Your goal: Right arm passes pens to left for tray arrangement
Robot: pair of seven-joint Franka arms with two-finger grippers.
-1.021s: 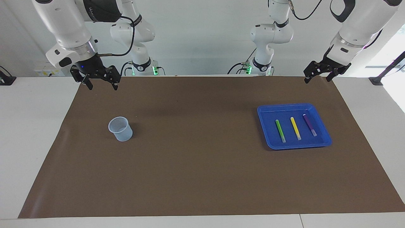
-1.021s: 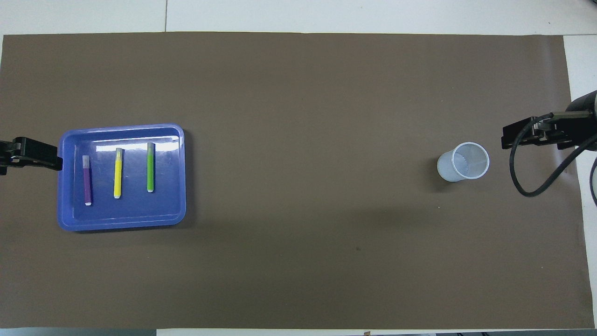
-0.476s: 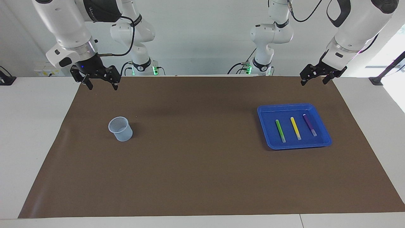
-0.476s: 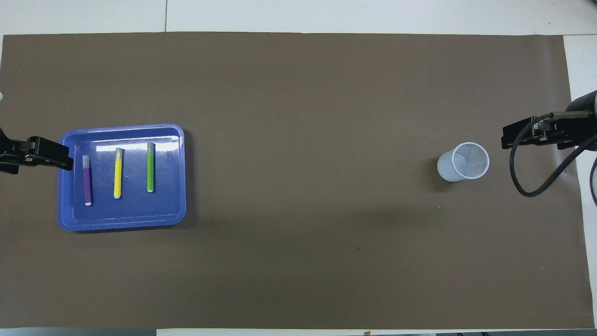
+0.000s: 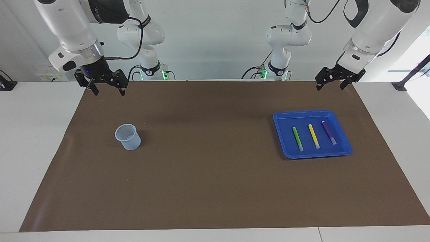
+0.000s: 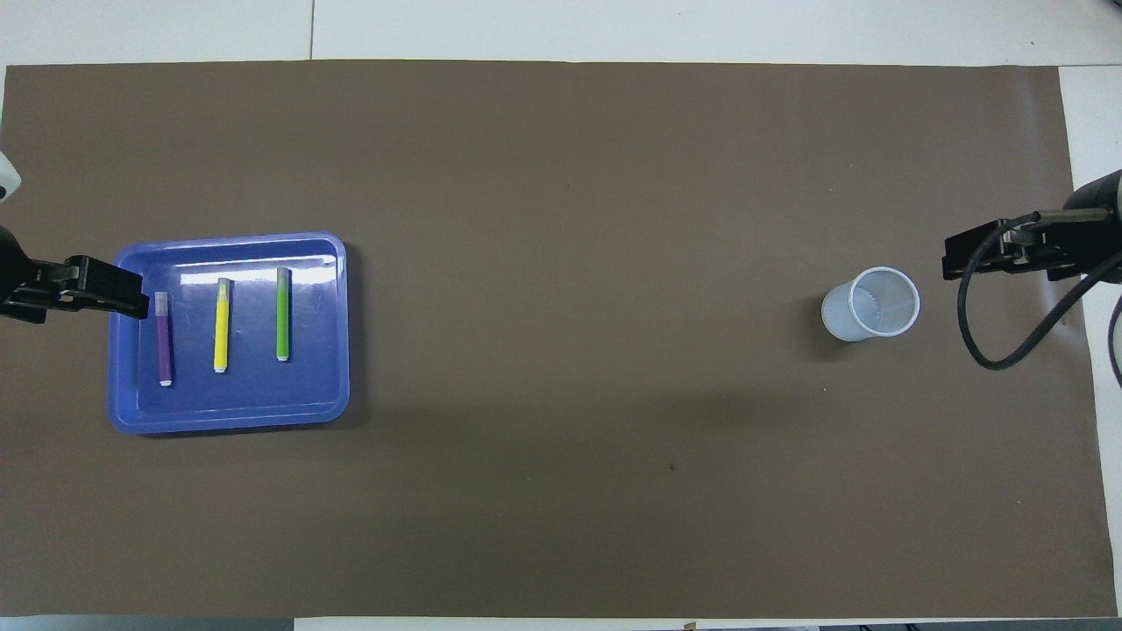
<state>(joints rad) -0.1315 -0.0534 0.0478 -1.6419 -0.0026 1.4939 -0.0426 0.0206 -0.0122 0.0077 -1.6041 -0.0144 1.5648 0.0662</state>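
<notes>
We note the tray (image 5: 342,144) sitting on the brown mat (image 5: 215,185) toward the left arm's end of the table, rim flat on the mat. Inside it lie three pens side by side, well apart, none touching: green (image 5: 297,138), yellow (image 5: 314,136), purple (image 5: 328,132). Each lies flat on the tray floor, roughly parallel to its neighbours. The even spacing reads to us as a deliberate arrangement, so we judge the task at or near its end.

Cup (image 5: 128,136) stands upright toward the right arm's end of the table, well apart from the tray. From overhead its inside looks empty, though the translucent wall makes that hard to confirm. We take it as the pens' likely source, placed within the right arm's reach.

Right gripper (image 5: 105,85) hangs above the mat's edge at the robots' end, fingers spread, nothing between them. It waits.

Left gripper (image 5: 333,80) is raised above the mat's edge at the robots' end, on the tray's side of the table. Fingers spread, carrying nothing. Overhead it appears to overlap the tray rim beside the purple pen; the facing view shows it well above, touching nothing.

With both grippers bare and all three pens laid down, we see no pass left to make.
</notes>
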